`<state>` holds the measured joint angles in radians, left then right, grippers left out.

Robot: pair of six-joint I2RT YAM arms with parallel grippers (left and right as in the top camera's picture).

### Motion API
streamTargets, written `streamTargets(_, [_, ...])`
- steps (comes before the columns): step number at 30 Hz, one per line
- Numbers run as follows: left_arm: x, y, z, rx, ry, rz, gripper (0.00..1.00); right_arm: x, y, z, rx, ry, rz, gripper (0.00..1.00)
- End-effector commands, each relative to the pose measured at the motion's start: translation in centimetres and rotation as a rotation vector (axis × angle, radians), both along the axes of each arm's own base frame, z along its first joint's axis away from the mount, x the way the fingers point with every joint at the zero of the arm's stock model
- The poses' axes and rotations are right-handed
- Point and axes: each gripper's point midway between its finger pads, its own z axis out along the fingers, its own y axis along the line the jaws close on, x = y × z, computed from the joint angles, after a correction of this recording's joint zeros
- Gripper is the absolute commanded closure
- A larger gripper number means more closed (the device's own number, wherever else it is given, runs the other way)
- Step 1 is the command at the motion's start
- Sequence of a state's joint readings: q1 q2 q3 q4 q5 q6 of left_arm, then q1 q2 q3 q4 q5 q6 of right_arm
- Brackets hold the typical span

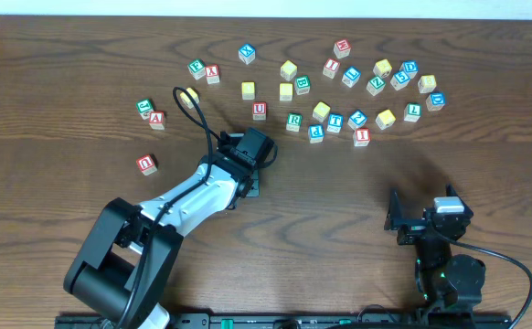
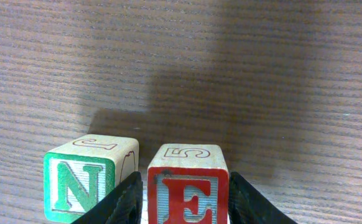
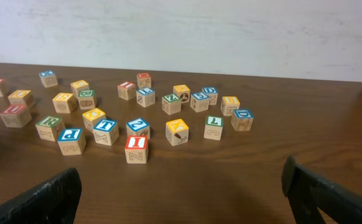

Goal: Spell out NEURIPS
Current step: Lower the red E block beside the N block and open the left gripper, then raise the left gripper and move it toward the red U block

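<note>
From above, the left arm covers its own work: it reaches from the near left to the middle of the table (image 1: 485,164), and its head hides whatever sits beneath. Only the left wrist camera shows this. There the left gripper (image 2: 186,204) stands part open around the red E cube (image 2: 187,183), one dark finger (image 2: 122,202) on each side. The jaws stand a little wider apart than the cube. The green N cube (image 2: 81,183) stands just beside it on the left in that view. It is upright, with a narrow gap between the two and no finger gripping it.

The overhead view gives the far spread of loose cubes. The red U cube (image 1: 260,111) is farther than the left arm's head, the green R cube (image 1: 293,121) is to its right, then come the blue P cube (image 1: 316,132) and the red I cube (image 1: 361,137). Several yellow-topped cubes lie among them.

The right gripper (image 1: 421,217) sits near right, spread wide and empty, well apart from the cubes.
</note>
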<state>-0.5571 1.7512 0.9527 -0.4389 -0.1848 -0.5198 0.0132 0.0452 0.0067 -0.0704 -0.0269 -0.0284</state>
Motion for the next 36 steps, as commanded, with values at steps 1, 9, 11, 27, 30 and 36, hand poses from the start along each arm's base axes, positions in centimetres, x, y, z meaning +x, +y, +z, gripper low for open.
streamTargets(1, [-0.1,0.2,0.7,-0.006,-0.013,-0.005,0.57,0.0,-0.1,-0.1,0.017,0.003,-0.006,0.01])
streamTargets(9, [0.2,0.0,1.9,-0.026,-0.045,-0.005,0.57,0.0,-0.1,-0.1,0.017,0.003,-0.006,0.01])
streamTargets(11, [0.3,0.0,2.3,-0.032,-0.057,-0.006,0.57,0.0,-0.1,-0.1,0.017,0.003,-0.006,0.01])
streamTargets(27, [0.7,-0.3,8.6,-0.11,-0.205,-0.033,0.57,0.0,-0.1,-0.1,0.017,0.003,-0.005,0.01])
streamTargets(30, [0.7,-0.3,10.2,-0.125,-0.246,-0.052,0.56,0.0,-0.1,-0.1,0.017,0.003,-0.006,0.01])
streamTargets(36, [0.6,0.0,12.9,-0.15,-0.314,-0.058,0.56,0.0,-0.1,-0.1,0.017,0.003,-0.006,0.01])
